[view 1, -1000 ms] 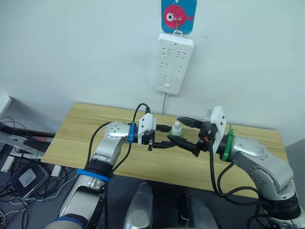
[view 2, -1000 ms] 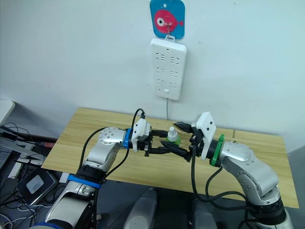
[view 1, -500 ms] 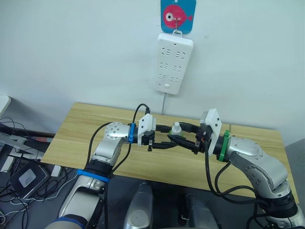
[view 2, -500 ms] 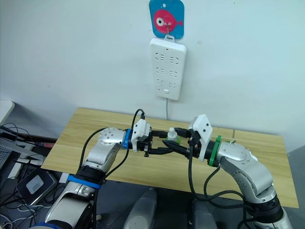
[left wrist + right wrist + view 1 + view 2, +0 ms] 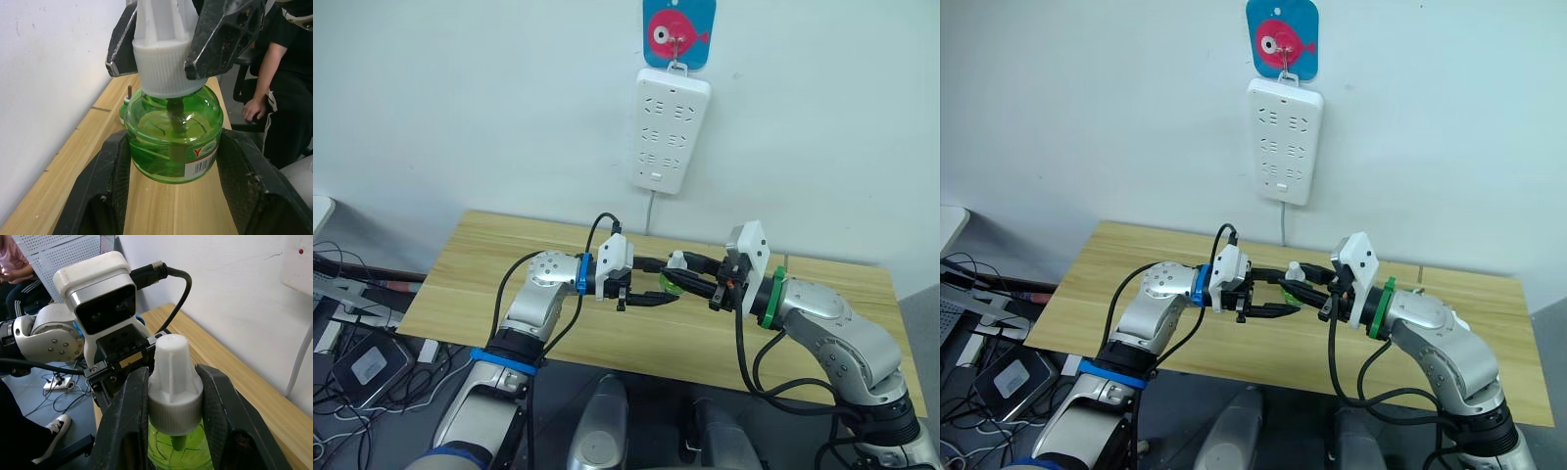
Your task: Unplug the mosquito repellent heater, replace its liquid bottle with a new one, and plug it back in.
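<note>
above the middle of the light wooden desk, the left gripper has its fingers spread around the round body of a clear green liquid bottle with a white ribbed cap. the right gripper meets it from the right, jaws closed on that cap. a second small green bottle stands near the desk's back edge.
</note>
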### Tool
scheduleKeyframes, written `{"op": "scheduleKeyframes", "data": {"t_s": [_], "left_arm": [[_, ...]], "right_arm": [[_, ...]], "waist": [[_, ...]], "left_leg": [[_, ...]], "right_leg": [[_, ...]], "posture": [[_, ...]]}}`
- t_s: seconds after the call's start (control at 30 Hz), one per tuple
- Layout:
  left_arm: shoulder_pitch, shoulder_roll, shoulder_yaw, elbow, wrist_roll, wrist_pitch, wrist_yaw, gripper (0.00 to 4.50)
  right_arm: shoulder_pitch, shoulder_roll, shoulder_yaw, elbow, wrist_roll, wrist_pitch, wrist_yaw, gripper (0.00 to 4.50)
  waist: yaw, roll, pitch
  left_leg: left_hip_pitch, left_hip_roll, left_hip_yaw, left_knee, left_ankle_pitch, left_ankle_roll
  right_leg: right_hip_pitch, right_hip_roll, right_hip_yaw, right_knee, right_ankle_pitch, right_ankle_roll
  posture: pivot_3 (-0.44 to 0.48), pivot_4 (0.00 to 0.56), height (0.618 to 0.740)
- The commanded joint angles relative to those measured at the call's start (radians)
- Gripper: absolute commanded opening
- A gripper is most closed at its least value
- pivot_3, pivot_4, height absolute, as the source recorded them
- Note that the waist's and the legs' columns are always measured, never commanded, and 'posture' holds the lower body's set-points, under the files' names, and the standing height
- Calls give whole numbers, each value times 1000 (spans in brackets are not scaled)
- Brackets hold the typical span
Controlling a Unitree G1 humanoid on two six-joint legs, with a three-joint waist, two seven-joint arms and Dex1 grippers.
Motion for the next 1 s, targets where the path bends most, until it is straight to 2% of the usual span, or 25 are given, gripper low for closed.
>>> {"op": "scheduleKeyframes", "data": {"t_s": [0.03,0.17,0.3,0.77,0.9,1.0], "left_arm": [[0,-1,2,-32,-11,-3,3,2186],[0,-3,3,-36,-15,4,5,2186],[2,-2,4,-39,-16,6,2,2186],[-4,-5,6,-33,-14,3,4,2186],[-4,-4,6,-30,-13,-1,5,2186],[-5,-4,5,-25,-11,-4,4,2186]], "right_arm": [[6,0,33,-27,-66,-113,24,1072],[17,18,75,6,-178,-249,13,1072],[29,34,94,25,-213,-300,17,1072],[35,3,117,66,-290,-408,71,1072],[23,11,97,61,-249,-369,68,1072],[17,15,80,49,-215,-331,65,2107]], "waist": [[-1,0,0],[-9,0,0],[-14,0,0],[-15,0,0],[-15,0,0],[-15,0,0]], "left_leg": [[0,0,0,0,0,0],[0,0,0,0,0,0],[0,0,0,0,0,0],[0,0,0,0,0,0],[0,0,0,0,0,0],[0,0,0,0,0,0]], "right_leg": [[0,0,0,0,0,0],[0,0,0,0,-3,4],[0,0,0,0,-3,4],[0,0,0,0,-3,4],[0,0,0,0,-3,4],[0,0,0,0,-2,4]], "posture": [[311,235,740],[311,235,740],[313,236,740],[311,235,740],[310,233,740],[309,234,740]]}}
